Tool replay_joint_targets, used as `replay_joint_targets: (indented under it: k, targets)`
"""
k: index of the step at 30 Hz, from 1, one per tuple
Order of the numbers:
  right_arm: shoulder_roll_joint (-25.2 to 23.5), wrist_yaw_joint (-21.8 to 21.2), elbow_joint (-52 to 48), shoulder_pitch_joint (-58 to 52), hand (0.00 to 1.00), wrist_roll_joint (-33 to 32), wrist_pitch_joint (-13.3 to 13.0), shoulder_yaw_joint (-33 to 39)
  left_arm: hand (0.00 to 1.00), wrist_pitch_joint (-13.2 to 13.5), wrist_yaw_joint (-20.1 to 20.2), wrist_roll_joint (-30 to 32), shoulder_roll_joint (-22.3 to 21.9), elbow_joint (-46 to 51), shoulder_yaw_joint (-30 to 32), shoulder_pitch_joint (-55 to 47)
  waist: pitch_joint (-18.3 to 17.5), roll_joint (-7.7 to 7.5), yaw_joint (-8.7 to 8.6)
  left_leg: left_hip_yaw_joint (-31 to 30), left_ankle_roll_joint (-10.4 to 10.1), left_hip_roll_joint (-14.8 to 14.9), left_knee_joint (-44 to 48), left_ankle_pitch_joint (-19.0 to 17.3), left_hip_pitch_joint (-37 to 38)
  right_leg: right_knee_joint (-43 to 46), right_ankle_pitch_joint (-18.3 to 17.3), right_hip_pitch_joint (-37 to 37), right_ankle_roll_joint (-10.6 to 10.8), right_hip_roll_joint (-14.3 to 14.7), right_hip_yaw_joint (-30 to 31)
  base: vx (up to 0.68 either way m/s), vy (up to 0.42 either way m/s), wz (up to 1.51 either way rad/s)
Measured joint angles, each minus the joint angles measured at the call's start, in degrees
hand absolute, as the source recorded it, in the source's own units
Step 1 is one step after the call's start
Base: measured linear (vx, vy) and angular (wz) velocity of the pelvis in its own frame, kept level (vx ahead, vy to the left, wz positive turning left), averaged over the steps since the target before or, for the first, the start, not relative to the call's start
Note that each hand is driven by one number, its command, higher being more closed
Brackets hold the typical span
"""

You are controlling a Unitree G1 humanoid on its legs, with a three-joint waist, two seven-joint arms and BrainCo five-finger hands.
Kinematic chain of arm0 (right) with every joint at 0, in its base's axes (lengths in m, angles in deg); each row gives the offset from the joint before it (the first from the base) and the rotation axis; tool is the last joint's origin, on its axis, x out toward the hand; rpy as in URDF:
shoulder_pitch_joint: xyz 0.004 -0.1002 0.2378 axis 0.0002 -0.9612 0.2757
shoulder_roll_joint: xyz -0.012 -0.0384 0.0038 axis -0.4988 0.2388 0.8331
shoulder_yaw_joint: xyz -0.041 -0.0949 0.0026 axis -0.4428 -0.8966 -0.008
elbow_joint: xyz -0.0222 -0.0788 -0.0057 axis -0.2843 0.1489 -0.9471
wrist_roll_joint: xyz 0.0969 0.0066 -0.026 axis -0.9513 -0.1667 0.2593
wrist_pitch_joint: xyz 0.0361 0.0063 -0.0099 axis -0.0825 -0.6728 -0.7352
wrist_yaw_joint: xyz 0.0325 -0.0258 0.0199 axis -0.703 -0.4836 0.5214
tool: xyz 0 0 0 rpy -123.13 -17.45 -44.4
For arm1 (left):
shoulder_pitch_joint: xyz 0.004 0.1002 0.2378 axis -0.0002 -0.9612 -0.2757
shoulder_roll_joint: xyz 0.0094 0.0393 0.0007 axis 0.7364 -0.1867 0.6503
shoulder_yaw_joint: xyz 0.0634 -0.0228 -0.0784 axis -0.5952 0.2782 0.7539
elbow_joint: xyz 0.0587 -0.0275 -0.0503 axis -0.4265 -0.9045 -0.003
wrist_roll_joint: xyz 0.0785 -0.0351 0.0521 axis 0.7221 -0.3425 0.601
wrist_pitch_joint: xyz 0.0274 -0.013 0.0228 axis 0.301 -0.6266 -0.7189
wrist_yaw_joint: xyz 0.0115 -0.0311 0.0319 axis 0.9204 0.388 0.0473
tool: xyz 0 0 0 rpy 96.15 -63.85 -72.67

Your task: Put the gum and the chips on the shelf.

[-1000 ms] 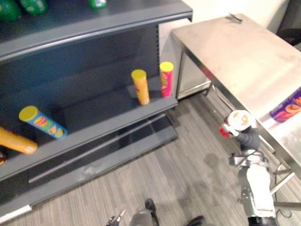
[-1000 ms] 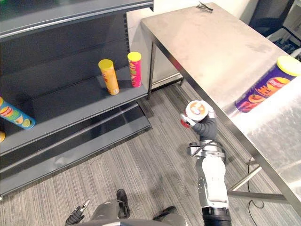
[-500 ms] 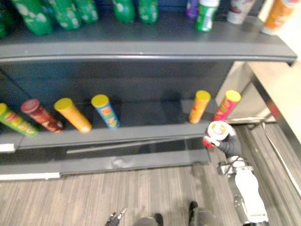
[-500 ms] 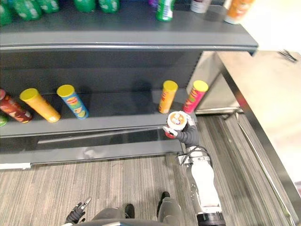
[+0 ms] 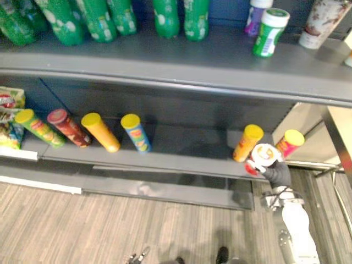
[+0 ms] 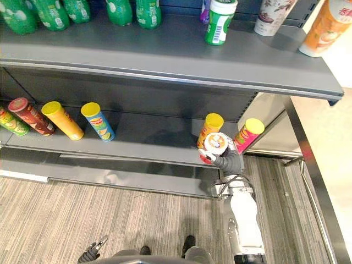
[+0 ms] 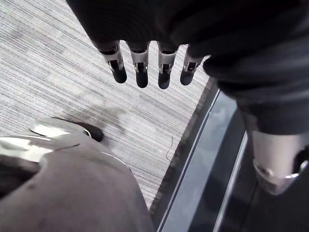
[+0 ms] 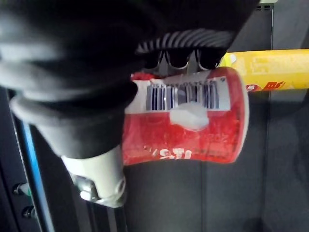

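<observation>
My right hand is shut on a red gum tub with a white lid, held lid-up at the front edge of the lower shelf. The tub lies across the palm in the right wrist view, barcode toward the fingers. It hangs just in front of an orange can and beside a pink can, both standing on that shelf. A green-and-white tub stands on the upper shelf. My left hand hangs open over the carpet, holding nothing.
Several more chips cans lean along the lower shelf, among them a blue one and a yellow one. Green bottles line the upper shelf. A steel table stands to the right. Snack bags sit at the far left.
The camera has swung from the table to face the shelf. My right hand, still holding the red tub, has come up to the lower shelf's edge by the orange can.
</observation>
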Motion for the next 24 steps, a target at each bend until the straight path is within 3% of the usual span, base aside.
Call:
replay_joint_targets:
  k: [5, 16, 19, 24]
  targets:
    - [0.1, -0.2, 0.1, 1.3, 1.00, 0.0, 0.0, -1.1, 0.00, -1.0, -0.1, 3.0, 0.0, 0.0, 0.4, 0.0, -0.3, 0.08, 0.06, 3.8, 0.0, -0.2, -4.1, 3.1, 2.2, -1.5, 1.7, 1.1, -0.3, 0.0, -0.1, -0.01, 0.008, 0.02]
    - [0.5, -2.5, 2.4, 10.9, 1.00, -4.7, 2.0, -12.7, 0.00, -1.4, -0.1, 4.4, 0.4, -1.2, -0.1, 0.1, -0.6, -0.15, 0.21, 9.7, 1.6, 1.3, -9.4, 4.1, 2.8, -5.5, 5.0, 0.4, -1.3, 2.7, 2.7, -0.14, -0.028, -0.09]
    - [0.7, -3.0, 2.4, 13.3, 1.00, -6.8, 2.2, -15.1, 0.00, -1.9, -0.2, 4.4, 0.5, -1.3, -0.1, 0.5, -0.7, -0.35, 1.50, 10.5, 2.4, 1.5, -10.6, 4.7, 2.9, -6.8, 5.9, 0.5, -1.5, 3.2, 3.4, -0.16, -0.050, -0.11]
    - [1.7, -3.3, 2.3, 18.8, 1.00, -9.2, 2.6, -19.6, 0.00, -2.2, -0.8, 4.4, 0.6, -2.7, 0.0, 0.7, -1.0, -0.50, 1.52, 11.8, 2.5, 1.8, -11.0, 5.3, 2.7, -7.2, 6.7, 0.1, -1.6, 3.5, 4.0, -0.06, -0.026, -0.08]
